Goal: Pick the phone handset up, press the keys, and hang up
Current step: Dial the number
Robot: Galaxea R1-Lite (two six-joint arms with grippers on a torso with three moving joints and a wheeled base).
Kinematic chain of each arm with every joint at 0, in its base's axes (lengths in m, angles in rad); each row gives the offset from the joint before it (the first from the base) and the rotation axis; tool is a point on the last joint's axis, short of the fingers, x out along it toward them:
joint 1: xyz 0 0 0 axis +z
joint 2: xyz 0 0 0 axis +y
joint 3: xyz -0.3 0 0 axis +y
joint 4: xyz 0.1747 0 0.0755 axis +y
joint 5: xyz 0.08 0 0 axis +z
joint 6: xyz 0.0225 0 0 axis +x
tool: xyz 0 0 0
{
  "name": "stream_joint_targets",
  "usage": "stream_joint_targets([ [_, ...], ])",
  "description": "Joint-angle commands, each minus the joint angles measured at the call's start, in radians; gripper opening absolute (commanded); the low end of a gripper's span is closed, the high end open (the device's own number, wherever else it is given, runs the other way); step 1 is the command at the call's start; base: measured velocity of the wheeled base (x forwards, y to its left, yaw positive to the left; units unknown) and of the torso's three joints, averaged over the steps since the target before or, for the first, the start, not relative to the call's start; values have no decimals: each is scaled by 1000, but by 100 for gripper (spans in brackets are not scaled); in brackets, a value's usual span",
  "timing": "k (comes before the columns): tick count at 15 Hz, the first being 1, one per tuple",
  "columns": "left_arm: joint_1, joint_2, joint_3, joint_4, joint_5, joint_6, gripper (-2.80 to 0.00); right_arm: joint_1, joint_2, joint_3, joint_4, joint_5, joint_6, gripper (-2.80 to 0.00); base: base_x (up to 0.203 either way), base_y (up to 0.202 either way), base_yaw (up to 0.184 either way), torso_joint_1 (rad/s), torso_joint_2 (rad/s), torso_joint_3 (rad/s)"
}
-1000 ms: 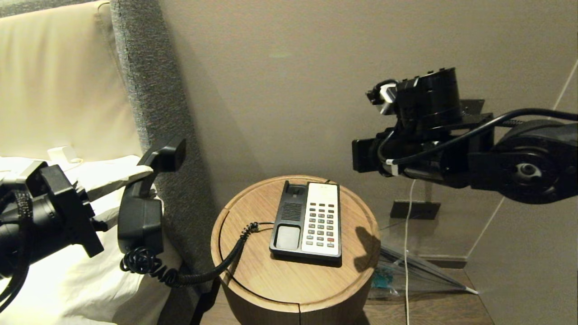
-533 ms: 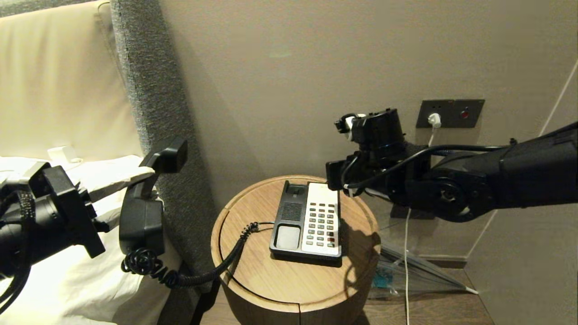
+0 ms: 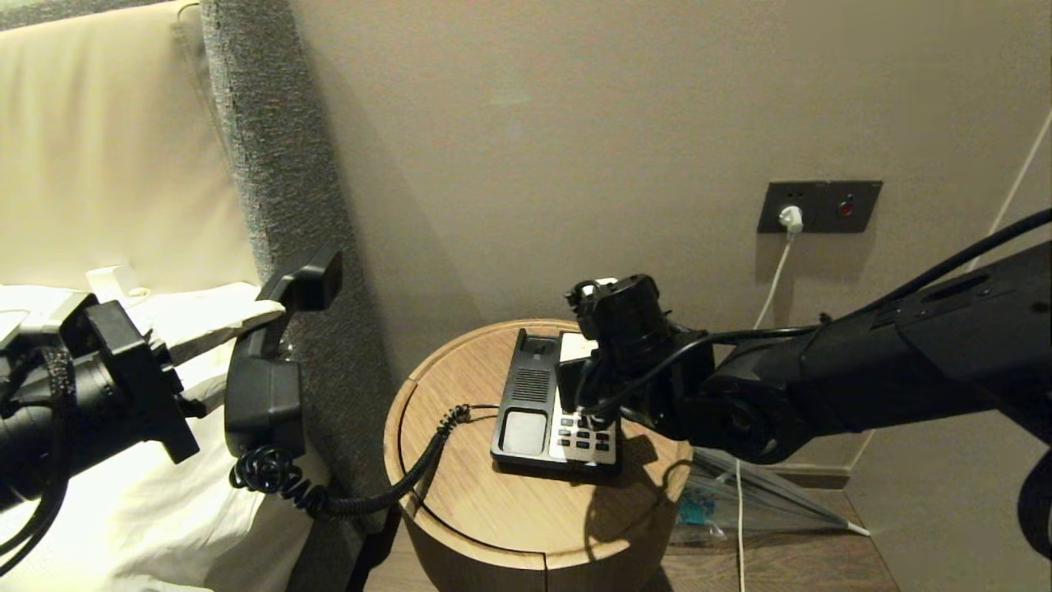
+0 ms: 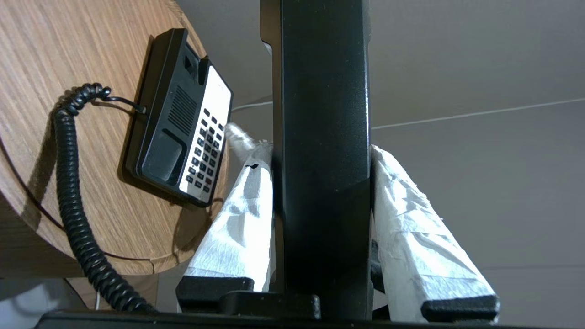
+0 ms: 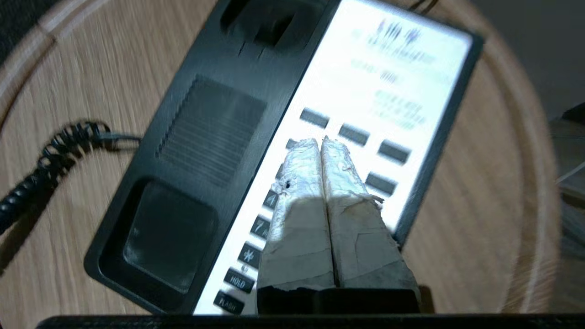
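My left gripper (image 4: 320, 183) pinches the phone handset (image 4: 322, 114); my right gripper (image 5: 322, 144), fingers pressed together, hovers over the keys (image 5: 352, 135).

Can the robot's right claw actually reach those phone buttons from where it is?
Probably yes. The right claw, fingers pressed together, hangs directly over the keys with nothing between; the phone handset is held aside.

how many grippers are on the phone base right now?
1. The right gripper is over the keys, fingers together. The left gripper is off beside the table, clamping the phone handset.
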Motion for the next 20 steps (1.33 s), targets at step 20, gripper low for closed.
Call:
stream_joint_targets([
  [20, -1, 7, 19, -7, -4, -6, -280, 4, 34, -1, -5, 2, 36, -280, 0, 0, 0, 0, 0, 0],
])
